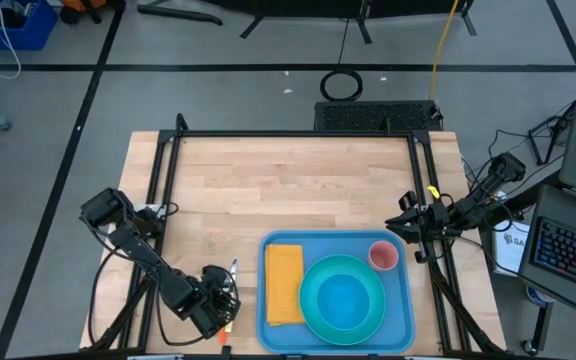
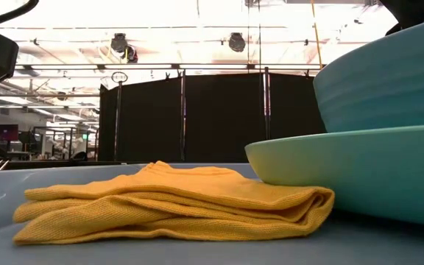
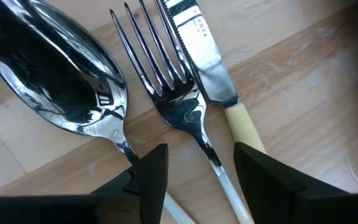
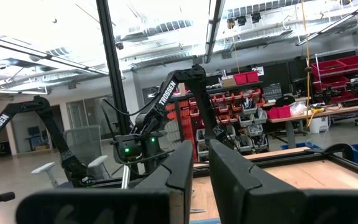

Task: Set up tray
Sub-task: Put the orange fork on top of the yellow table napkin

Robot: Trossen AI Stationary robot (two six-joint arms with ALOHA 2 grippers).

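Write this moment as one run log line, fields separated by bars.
left gripper: open over fork | right gripper: shut, idle at table edge | tray: napkin, plate, bowl, cup

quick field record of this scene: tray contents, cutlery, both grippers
tray: light blue, at the table's near edge
on tray: folded yellow cloth, turquoise plate with a bowl on it, small pink cup
cutlery: spoon, fork and knife side by side on the wood, left of the tray
left gripper: open, low over the fork handle
right gripper: nearly shut, empty, raised at the table's right edge
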